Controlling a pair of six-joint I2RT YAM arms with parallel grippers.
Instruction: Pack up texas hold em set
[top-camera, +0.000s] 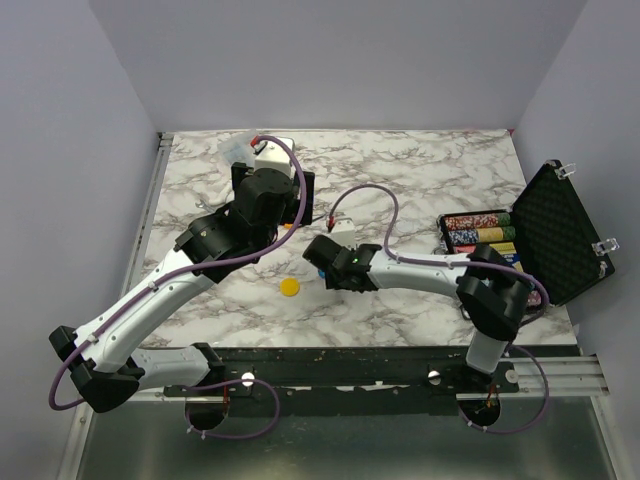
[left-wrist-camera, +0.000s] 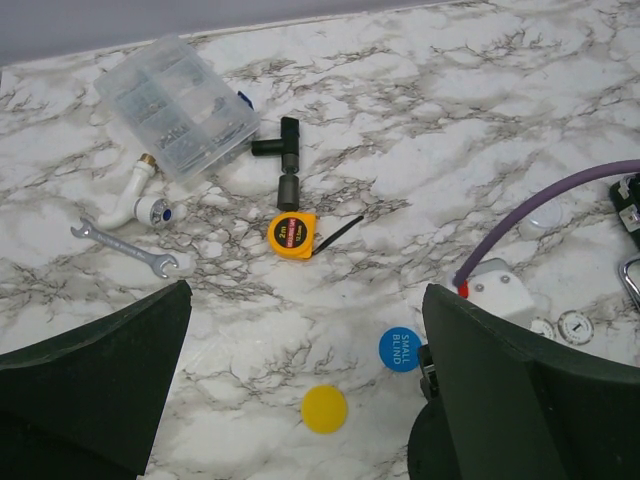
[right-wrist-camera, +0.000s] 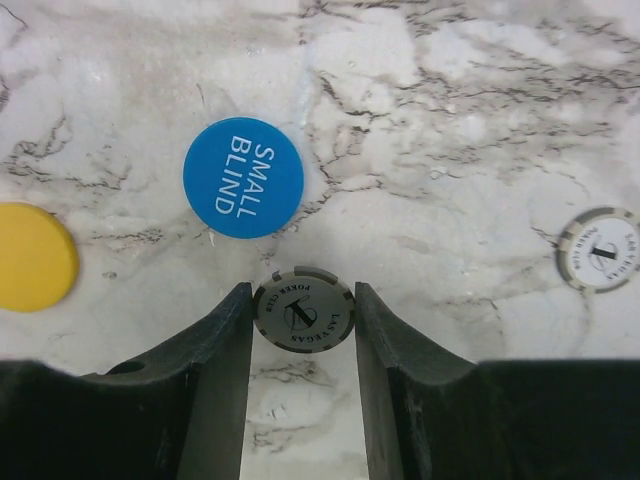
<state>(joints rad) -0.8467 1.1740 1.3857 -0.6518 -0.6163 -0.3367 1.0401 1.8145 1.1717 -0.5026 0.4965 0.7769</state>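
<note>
Here, the grey-and-white round poker chip (right-wrist-camera: 303, 310) is held just above the white marble-patterned table (right-wrist-camera: 450, 120). It is caught edge to edge between the two black fingers of the right gripper (right-wrist-camera: 303, 292), whose jaws press both rims, probably because a flat disc offers no other purchase. At 11 o'clock of it sits the blue round "SMALL BLIND" disc (right-wrist-camera: 243, 178), at 9 o'clock the yellow round plastic disc (right-wrist-camera: 30, 257), and at 3 o'clock a second grey-and-white poker chip (right-wrist-camera: 598, 249), all loose and apart. In the overhead view, the black hard briefcase (top-camera: 555, 235) stands open at 3 o'clock of the right gripper, its coloured chip rows (top-camera: 478, 232) exposed to receive pieces. The left gripper (left-wrist-camera: 307, 292) hovers with jaws spread wide, holding nothing.
</note>
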